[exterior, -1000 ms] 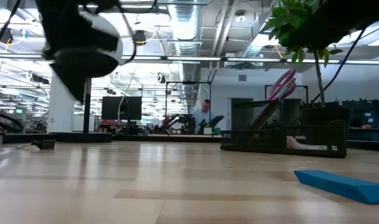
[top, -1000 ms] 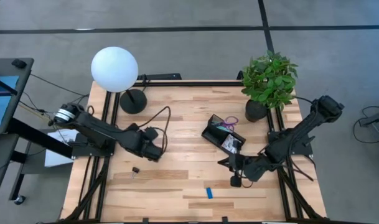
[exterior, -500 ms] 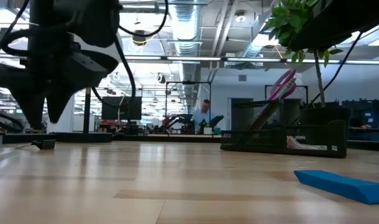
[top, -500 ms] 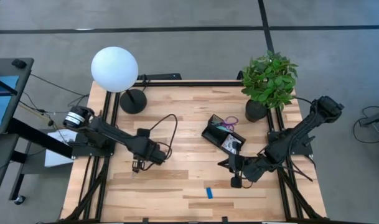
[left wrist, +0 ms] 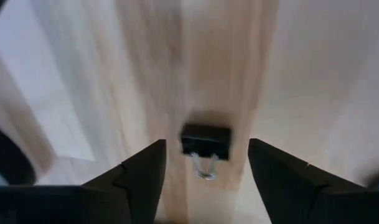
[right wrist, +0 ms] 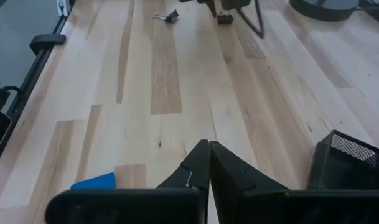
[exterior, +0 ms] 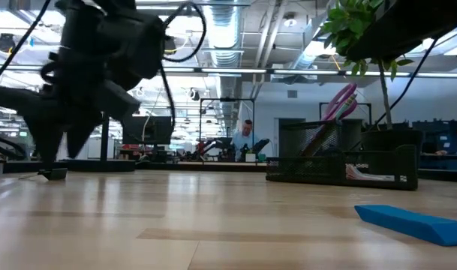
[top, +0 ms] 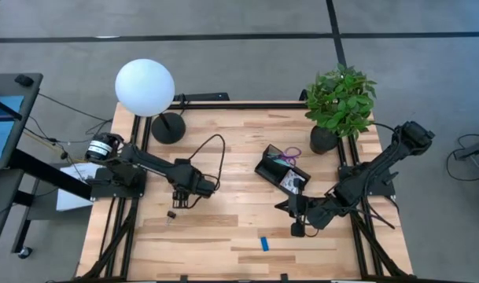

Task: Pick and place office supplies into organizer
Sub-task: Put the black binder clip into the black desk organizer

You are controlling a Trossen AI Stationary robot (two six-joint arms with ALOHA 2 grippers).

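Now, materials: pale plank table; black wire-mesh organizer; flat blue block; small black binder clip with wire loops.
Left gripper: points down, fingers spread wide, holding nothing.
Clip position: on the wood, between and just beyond its fingertips.
Right gripper: fingers pressed together, raised near the organizer's front.

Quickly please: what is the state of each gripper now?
Left gripper: open, holding nothing, above the binder clip.
Right gripper: shut, empty, near the organizer.
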